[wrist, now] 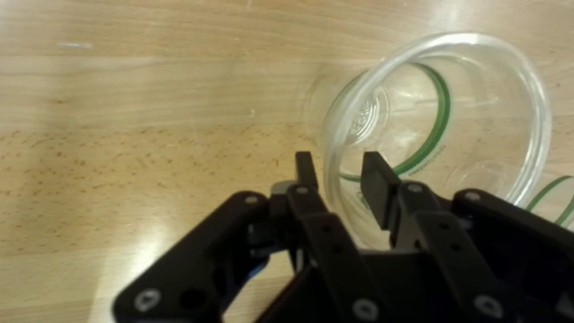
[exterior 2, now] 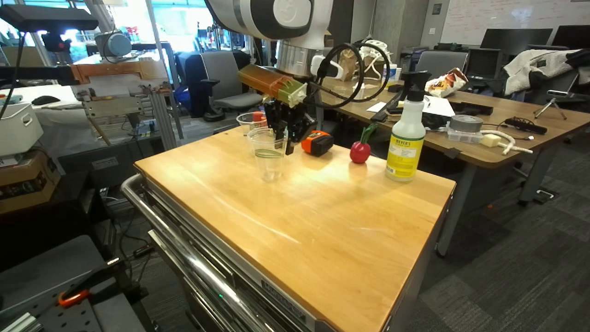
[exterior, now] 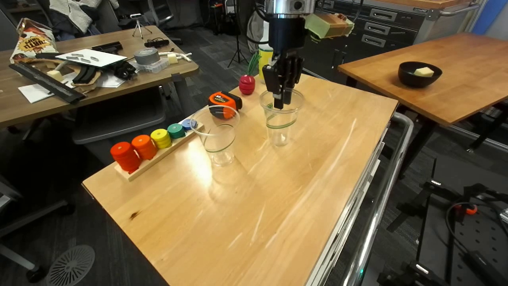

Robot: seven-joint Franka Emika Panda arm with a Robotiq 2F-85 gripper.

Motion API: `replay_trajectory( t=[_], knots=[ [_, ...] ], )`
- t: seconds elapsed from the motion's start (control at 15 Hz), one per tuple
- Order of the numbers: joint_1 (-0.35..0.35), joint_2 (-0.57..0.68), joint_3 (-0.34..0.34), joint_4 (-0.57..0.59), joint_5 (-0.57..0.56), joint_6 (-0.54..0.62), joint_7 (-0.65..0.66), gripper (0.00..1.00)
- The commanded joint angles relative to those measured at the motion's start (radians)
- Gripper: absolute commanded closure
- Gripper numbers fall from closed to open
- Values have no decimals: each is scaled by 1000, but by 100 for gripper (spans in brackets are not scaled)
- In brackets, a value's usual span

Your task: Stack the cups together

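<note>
Two clear plastic cups with green bands stand upright and apart on the wooden tabletop. A cup [exterior: 280, 133] is under my gripper [exterior: 282, 99]; it also shows in an exterior view [exterior 2: 269, 159] and in the wrist view [wrist: 489, 103]. In the wrist view my gripper [wrist: 343, 172] is open, with one finger outside the cup's rim and one inside, and gaps show on both sides of the wall. Another cup [exterior: 219, 143] stands near the ring toy; part of it shows at the wrist view's right edge [wrist: 558, 197]. A third cup does not show separately; I cannot tell whether it is nested.
A wooden toy with coloured rings [exterior: 145, 147] lies beside the other cup. An orange and black tape measure [exterior: 223, 104], a red radish toy [exterior: 247, 84] and a spray bottle [exterior 2: 405, 147] stand along the same side. A metal handrail [exterior: 381, 214] runs along the cart's opposite edge.
</note>
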Motion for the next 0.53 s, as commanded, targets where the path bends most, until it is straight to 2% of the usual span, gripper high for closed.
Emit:
replay_trajectory(
  t=[0.0,0.07,0.47],
  knots=[
    [3,-55,6,0,11,-64,20,96],
    [3,-63,4,-1,8,-75,27,100],
    [-16,-78,-26,54,40,-193,115,98]
  ],
)
